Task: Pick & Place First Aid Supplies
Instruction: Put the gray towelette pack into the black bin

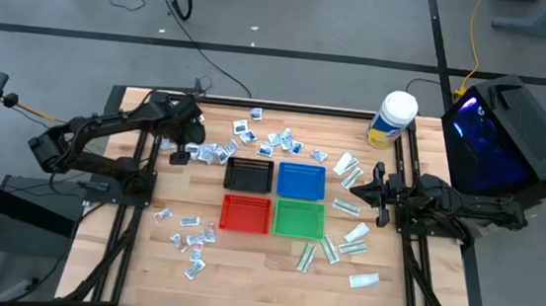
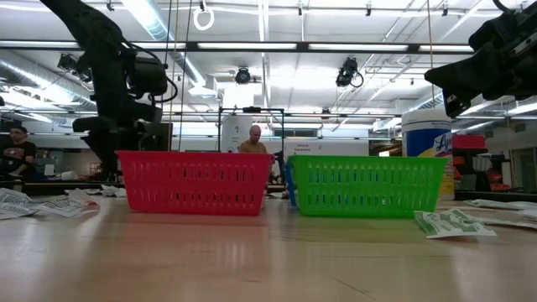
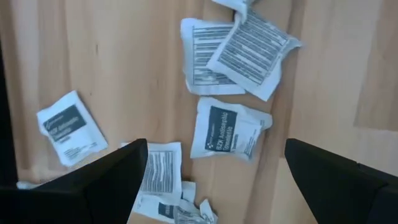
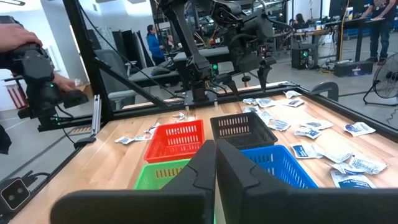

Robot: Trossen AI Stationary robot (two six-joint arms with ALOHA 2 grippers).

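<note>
Wooden bench strewn with first aid packets around four mesh trays.
Only the left wrist view makes packet print legible: an antiseptic packet lies between the wide-open, empty left hand fingers, below them. Right hand hovers shut and empty near the white-and-green packets; the low view crops that hand.

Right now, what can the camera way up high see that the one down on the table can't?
Only the high view shows the black tray, the full blue tray and both arms whole, left gripper open, right gripper shut. Only the low view shows a person behind. Both show the red tray, green tray, jar and scattered packets.
</note>
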